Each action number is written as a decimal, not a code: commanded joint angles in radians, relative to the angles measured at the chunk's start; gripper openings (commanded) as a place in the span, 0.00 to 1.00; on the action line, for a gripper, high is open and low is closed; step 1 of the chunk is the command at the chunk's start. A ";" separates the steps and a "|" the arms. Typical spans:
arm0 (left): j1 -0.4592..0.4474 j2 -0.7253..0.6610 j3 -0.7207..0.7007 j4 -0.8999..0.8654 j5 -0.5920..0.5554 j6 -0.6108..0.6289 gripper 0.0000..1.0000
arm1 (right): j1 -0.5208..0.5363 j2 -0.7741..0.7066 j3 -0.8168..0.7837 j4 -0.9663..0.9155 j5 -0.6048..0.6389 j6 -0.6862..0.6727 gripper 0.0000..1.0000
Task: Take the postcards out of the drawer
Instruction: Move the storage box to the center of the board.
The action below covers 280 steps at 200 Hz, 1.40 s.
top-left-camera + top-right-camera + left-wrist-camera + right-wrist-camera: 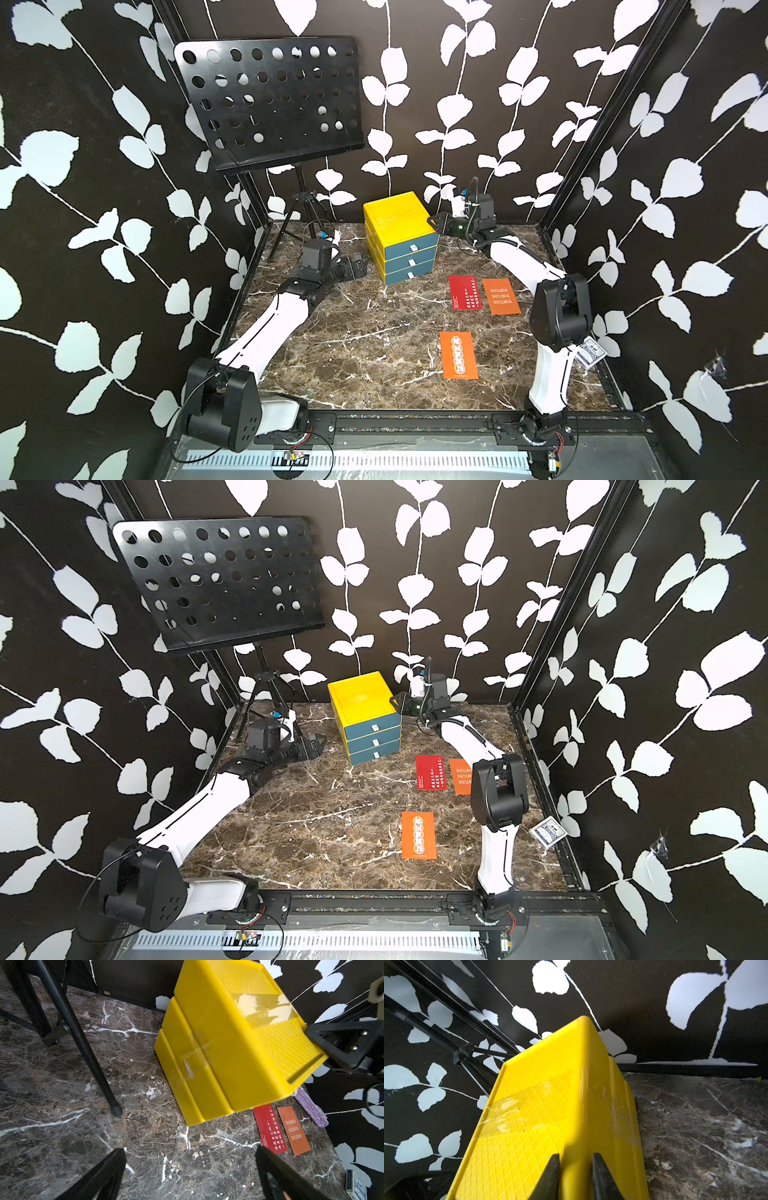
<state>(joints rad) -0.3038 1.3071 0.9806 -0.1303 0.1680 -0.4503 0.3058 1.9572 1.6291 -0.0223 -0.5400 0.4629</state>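
Right claw (576,1156), set narrow astride cabinet (395,220) rim, grip unconfirmed, should brace it before spread left claw (190,1149) pulls drawer (405,249).

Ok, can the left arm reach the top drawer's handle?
Probably yes: the left gripper is open beside the cabinet, and nothing blocks the top drawer's handle; it must swing round to the front.

Both top views look down from high at the front over the whole table (353,365); the left wrist view faces the cabinet (218,1053) from low and near; the right wrist view looks along its top, very close; all four share the cabinet.
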 commanded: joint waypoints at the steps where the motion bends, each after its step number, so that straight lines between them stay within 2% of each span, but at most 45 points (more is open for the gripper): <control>1: 0.008 -0.023 0.056 -0.003 0.019 0.019 0.99 | 0.014 -0.061 -0.089 -0.142 -0.045 -0.069 0.26; 56: 0.009 0.029 0.179 -0.016 0.132 0.004 0.99 | 0.042 -0.186 -0.212 -0.179 -0.103 -0.105 0.25; 111: 0.009 0.072 0.177 -0.025 0.143 -0.088 0.99 | 0.112 -0.165 -0.219 -0.045 -0.106 -0.023 0.26; 119: 0.008 0.072 0.169 -0.029 0.136 -0.096 0.99 | 0.113 -0.164 -0.211 -0.037 -0.104 -0.012 0.29; 137: 0.009 0.066 0.157 -0.056 0.109 -0.095 0.99 | 0.113 -0.178 -0.192 -0.036 -0.085 -0.003 0.43; 173: 0.006 0.052 0.137 -0.109 0.068 -0.069 0.99 | 0.105 -0.292 -0.202 -0.104 -0.019 -0.045 0.50; 202: 0.006 0.059 0.118 -0.114 0.053 -0.062 0.99 | 0.098 -0.425 -0.309 -0.104 0.041 -0.054 0.51; 241: 0.006 0.099 0.125 -0.088 0.067 -0.074 0.99 | 0.100 -0.582 -0.536 -0.079 0.068 -0.043 0.52; 280: 0.006 0.119 0.102 -0.052 0.060 -0.098 0.98 | 0.128 -0.680 -0.787 0.076 0.085 0.041 0.52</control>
<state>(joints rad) -0.3000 1.4204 1.1095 -0.2077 0.2417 -0.5346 0.4118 1.3056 0.9474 -0.0528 -0.4812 0.4545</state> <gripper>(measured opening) 0.986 0.518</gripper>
